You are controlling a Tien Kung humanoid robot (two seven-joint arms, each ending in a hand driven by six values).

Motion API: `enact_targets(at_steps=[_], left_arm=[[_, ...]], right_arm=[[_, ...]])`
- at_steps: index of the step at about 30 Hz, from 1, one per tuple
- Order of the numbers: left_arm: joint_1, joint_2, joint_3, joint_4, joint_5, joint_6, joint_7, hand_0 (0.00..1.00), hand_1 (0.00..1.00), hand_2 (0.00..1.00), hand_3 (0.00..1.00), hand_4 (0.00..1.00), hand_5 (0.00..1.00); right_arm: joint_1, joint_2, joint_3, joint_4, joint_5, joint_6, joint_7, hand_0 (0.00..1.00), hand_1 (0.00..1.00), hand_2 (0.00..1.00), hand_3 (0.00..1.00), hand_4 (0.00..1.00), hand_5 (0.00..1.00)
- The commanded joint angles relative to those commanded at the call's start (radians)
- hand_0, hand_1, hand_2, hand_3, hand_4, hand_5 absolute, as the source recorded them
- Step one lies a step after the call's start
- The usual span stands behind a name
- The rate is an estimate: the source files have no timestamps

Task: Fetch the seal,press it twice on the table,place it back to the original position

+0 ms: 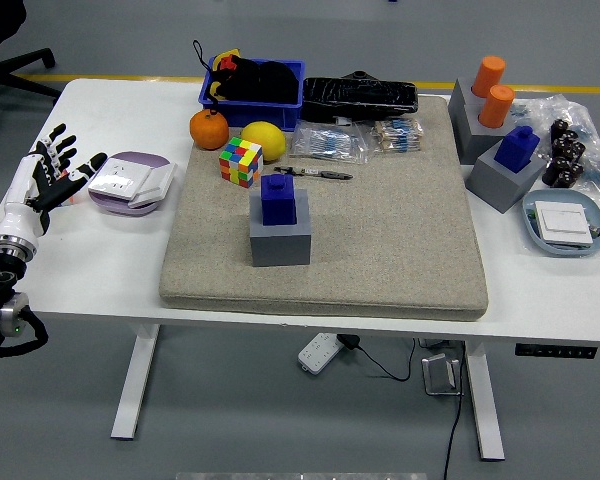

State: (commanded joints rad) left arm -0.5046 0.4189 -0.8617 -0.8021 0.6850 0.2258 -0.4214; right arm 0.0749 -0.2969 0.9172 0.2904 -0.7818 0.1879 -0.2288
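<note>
The robot's black left arm (pixel 0 300) is cut off by the picture's left edge, the dark heap inside the blue plastic bin (pixel 252 84) at the white table's far edge is too jumbled to identify, and the seal's underside sits hidden in the grey square holder (pixel 280 240).
</note>
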Motion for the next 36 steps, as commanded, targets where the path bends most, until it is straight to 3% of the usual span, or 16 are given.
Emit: enact_targets(at_steps=[30,31,36], left_arm=[[-0.030,0.026,0.016,-0.009,0.025,-0.001,0.017,0.920,0.897,0.903,0.955,0.998,0.370],[-0.031,0.027,0.017,-0.009,0.024,-0.001,0.017,0.919,0.895,0.902,0.956,0.998,0.144],[-0.032,0.032,0.019,-0.012,0.026,-0.002,0.020,0.919,0.895,0.902,0.956,0.998,0.144]], right_arm=[[0.007,-0.007,-0.005,0.001,0.005,-0.007,-0.001,0.873,0.796,0.744,0.753,0.819,0.567],[0.008,-0.007,-0.006,0.001,0.005,-0.007,-0.001,0.872,0.795,0.744,0.752,0.817,0.566],[0.008,-0.009,-0.007,0.002,0.005,-0.007,-0.002,0.872,0.795,0.744,0.752,0.817,0.566]])
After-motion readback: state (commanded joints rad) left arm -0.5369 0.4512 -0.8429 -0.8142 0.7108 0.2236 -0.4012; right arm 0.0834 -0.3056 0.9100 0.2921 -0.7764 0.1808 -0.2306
